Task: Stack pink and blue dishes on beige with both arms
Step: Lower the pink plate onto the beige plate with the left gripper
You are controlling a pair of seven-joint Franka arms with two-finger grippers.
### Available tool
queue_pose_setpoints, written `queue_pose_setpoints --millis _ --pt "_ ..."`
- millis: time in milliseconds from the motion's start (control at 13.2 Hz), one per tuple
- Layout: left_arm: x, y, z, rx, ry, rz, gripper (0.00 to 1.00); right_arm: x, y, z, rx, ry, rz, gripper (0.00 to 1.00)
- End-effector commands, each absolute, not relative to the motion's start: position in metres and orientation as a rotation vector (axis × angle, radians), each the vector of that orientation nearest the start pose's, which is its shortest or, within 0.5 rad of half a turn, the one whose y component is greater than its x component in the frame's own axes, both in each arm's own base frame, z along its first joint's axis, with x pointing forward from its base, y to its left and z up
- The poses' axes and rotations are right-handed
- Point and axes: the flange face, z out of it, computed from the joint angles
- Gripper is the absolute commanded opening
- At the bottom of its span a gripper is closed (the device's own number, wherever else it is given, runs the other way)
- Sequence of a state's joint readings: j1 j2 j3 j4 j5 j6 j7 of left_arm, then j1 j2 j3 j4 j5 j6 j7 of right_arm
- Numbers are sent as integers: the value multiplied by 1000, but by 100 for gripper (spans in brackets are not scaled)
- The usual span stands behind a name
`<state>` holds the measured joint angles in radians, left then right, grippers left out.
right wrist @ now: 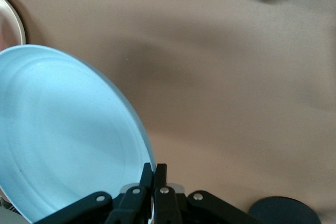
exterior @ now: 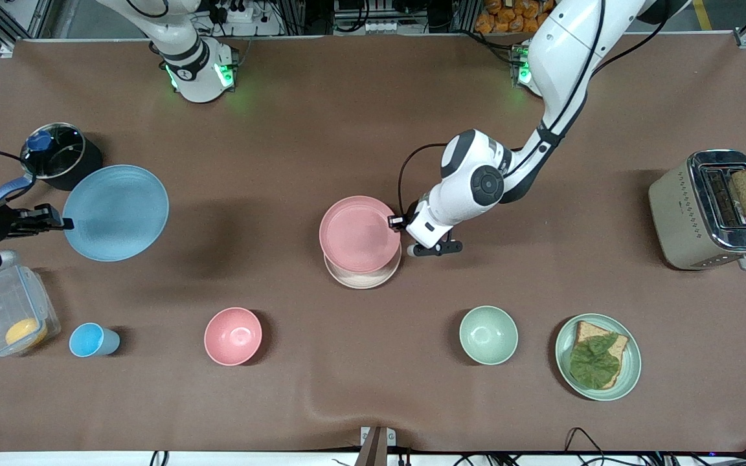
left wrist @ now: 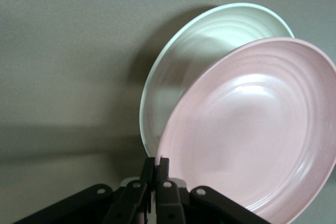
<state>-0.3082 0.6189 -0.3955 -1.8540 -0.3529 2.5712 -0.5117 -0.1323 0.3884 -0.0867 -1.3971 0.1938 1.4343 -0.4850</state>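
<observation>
The pale pink plate [exterior: 359, 233] hangs tilted just over the cream-beige plate [exterior: 363, 275], which lies flat near the table's middle. My left gripper [exterior: 396, 222] is shut on the pink plate's rim. The left wrist view shows the gripper [left wrist: 156, 167] pinching the pink plate [left wrist: 252, 129], with the beige plate [left wrist: 178, 66] partly hidden beneath. The light blue plate [exterior: 116, 212] is held up in the air at the right arm's end of the table, beside the pot. My right gripper [exterior: 65, 224] is shut on its rim. The right wrist view shows this gripper [right wrist: 154, 174] on the blue plate [right wrist: 63, 135].
A dark pot with a glass lid [exterior: 59, 155] sits by the blue plate. Nearer the camera stand a clear container [exterior: 10, 317], a blue cup [exterior: 91, 340], a pink bowl [exterior: 233, 336], a green bowl [exterior: 488, 334] and a green plate with a sandwich [exterior: 598, 356]. A toaster [exterior: 710, 210] stands at the left arm's end.
</observation>
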Motion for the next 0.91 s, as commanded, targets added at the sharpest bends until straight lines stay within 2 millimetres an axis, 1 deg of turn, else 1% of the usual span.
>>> queue_pose_setpoints --millis 0,532,684,760,836 --pt "528 -398 216 -3533 -368 242 0 623 -113 467 -2810 -389 394 0" --pt "532 -392 213 -3524 -387 235 0 622 -115 465 -2808 -386 397 0" --pt "530 -393 212 -3520 -379 231 0 622 -116 464 -2808 -383 399 0" --pt "526 -399 211 -3514 -342 223 0 622 -118 464 -2807 -379 400 0" --pt "527 -398 210 -3503 -338 207 0 622 -118 464 -2808 -379 398 0"
